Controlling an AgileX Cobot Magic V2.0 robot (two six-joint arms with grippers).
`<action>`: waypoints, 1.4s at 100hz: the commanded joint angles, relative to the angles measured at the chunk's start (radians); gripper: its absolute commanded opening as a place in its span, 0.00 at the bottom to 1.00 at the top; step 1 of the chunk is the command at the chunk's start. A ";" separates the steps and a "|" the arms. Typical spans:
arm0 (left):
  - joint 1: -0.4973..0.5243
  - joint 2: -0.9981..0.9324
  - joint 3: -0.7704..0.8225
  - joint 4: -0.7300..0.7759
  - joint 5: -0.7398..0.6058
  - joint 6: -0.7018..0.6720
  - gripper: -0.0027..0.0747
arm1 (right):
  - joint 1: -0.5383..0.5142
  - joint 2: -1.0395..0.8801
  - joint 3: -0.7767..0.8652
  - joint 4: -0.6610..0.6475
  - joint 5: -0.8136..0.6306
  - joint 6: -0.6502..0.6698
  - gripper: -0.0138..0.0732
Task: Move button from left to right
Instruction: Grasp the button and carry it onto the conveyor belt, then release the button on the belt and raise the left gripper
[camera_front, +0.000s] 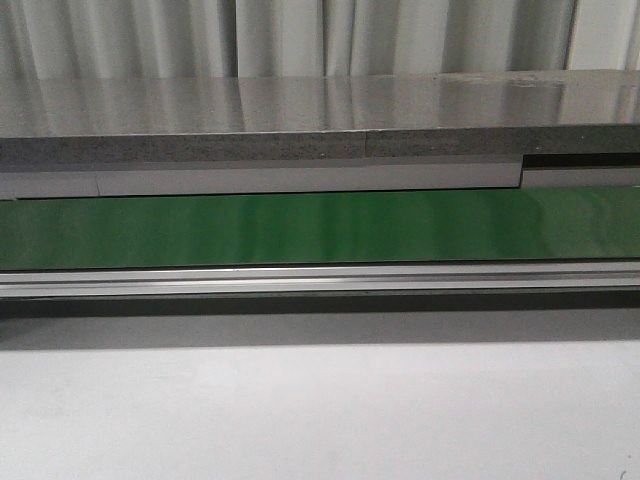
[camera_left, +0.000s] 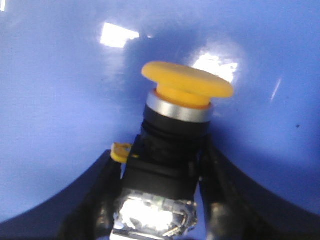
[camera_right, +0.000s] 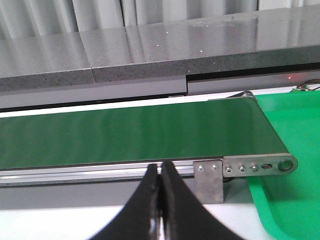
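Observation:
In the left wrist view, the button (camera_left: 176, 131) fills the middle: a round orange-yellow cap, a silver ring, a black boxy body and a small yellow tab. It lies against a glossy blue surface (camera_left: 60, 100). My left gripper (camera_left: 160, 192) has its two black fingers on either side of the black body, closing on it. My right gripper (camera_right: 160, 172) is shut and empty, its tips just short of the green conveyor belt (camera_right: 130, 132). Neither gripper nor the button shows in the front view.
A green conveyor belt (camera_front: 320, 228) with an aluminium rail (camera_front: 320, 278) runs across the front view, a grey stone slab (camera_front: 300, 120) behind it. A green tray (camera_right: 290, 150) sits past the belt's end roller (camera_right: 285, 164). White table (camera_front: 320, 410) lies in front.

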 joint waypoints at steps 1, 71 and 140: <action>-0.005 -0.048 -0.032 -0.006 -0.004 0.003 0.20 | 0.004 -0.019 -0.014 -0.009 -0.082 -0.001 0.08; -0.156 -0.285 -0.167 -0.108 0.169 0.007 0.11 | 0.004 -0.019 -0.014 -0.009 -0.082 -0.001 0.08; -0.284 -0.168 -0.167 -0.112 0.222 0.028 0.40 | 0.004 -0.019 -0.014 -0.009 -0.082 -0.001 0.08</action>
